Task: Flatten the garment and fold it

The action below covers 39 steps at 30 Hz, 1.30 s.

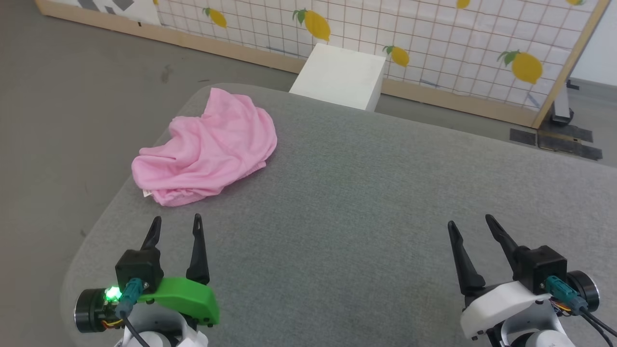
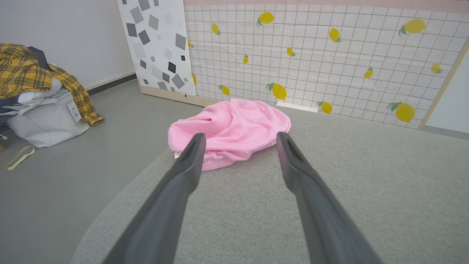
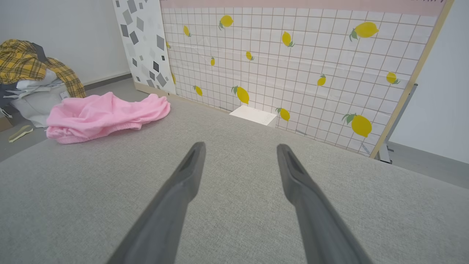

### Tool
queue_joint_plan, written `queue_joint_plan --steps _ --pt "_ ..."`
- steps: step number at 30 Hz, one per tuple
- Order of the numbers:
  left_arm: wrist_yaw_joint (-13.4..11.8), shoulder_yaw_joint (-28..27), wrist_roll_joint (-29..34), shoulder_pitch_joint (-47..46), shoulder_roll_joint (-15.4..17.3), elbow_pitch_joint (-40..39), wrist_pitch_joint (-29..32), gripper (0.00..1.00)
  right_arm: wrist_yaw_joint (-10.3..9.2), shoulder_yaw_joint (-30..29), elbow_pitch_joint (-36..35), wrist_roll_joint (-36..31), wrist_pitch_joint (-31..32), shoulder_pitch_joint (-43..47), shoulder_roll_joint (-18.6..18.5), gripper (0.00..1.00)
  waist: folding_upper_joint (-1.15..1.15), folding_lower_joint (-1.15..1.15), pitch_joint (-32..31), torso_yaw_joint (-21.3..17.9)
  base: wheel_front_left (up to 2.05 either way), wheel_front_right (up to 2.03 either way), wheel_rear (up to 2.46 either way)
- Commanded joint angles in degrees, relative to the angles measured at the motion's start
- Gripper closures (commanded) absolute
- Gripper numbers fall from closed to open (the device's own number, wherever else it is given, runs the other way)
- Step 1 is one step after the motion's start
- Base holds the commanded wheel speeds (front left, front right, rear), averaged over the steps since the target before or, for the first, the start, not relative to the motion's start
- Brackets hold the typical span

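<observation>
Pink garment (image 1: 207, 144) lies crumpled, its small white label (image 1: 146, 193) unreadable.

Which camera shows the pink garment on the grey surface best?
The head view: it looks down on the whole crumpled garment, outline and white label unobstructed. The left wrist view sees it close but low, partly behind two dark fingers. The right wrist view shows it far left, foreshortened.

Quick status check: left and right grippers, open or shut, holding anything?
Left gripper: open, empty, near the garment but not touching it.
Right gripper: open, empty, above the grey surface.
</observation>
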State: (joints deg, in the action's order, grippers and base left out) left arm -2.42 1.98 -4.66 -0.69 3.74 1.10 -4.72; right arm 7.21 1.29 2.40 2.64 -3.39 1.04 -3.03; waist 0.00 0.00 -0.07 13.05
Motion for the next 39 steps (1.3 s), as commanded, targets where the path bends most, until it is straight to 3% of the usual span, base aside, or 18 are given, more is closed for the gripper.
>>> queue_joint_plan --steps 1,39 --pt "-0.4 0.1 -0.3 0.5 0.4 -0.2 -0.6 0.00 0.10 0.2 0.3 0.5 -0.7 -1.3 0.0 0.00 0.00 0.00 0.1 1.0 0.00 0.00 0.00" --pt "-3.4 1.3 -3.6 1.1 1.0 1.5 -5.0 0.00 0.18 1.8 2.6 1.7 -3.9 -3.2 0.1 0.00 0.00 0.00 1.4 10.5 0.00 0.00 0.00"
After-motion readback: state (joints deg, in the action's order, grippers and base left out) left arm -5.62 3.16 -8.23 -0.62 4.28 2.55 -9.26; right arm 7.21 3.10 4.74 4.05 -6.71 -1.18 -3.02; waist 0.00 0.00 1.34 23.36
